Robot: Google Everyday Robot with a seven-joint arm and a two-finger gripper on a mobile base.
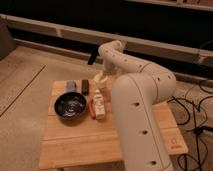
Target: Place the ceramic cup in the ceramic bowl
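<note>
Pale wooden table (75, 140) before a dark wall: the small cream ceramic cup (98, 79) is seen at the white arm's gripper (102, 76), whose grip cannot be told, by the far edge, apparently poised for carrying to the glossy black ceramic bowl (70, 105).

We can read no words, numbers or brand names anywhere here. The white bottle (99, 107) with the orange-red side sits on the wooden table (75, 142), and any print on it is too blurred for us to make out. Near the table's front right corner we spot a small dark mark (174, 145), maybe a logo, but not one letter of it is legible. The gripper (102, 76) hangs over the table's far edge, right at the ceramic cup (99, 81); neither shows readable lettering. The ceramic bowl (59, 100) shows only light streaks.
</note>
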